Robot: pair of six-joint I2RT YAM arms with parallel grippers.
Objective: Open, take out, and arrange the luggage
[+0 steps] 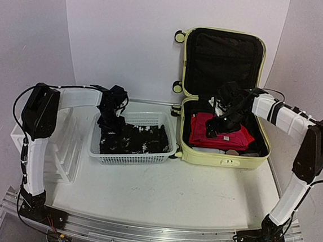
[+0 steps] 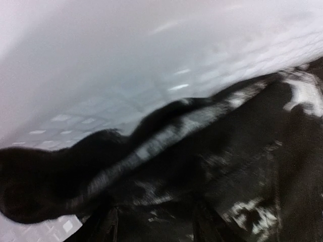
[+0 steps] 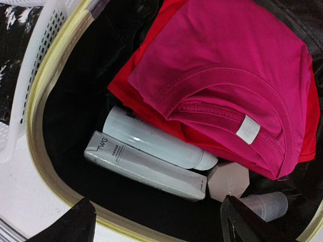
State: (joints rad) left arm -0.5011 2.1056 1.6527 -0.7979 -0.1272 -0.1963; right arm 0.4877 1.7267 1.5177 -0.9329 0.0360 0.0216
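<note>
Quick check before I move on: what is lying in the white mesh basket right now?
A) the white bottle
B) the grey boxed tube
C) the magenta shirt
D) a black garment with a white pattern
D: the black patterned garment fills the basket, while the magenta shirt and white bottle lie in the luggage.

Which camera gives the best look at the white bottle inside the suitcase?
The right wrist view: the white bottle lies in full sight beside a grey box. The top view shows only a pale sliver near the suitcase's front wall. The left wrist view misses it entirely.
</note>
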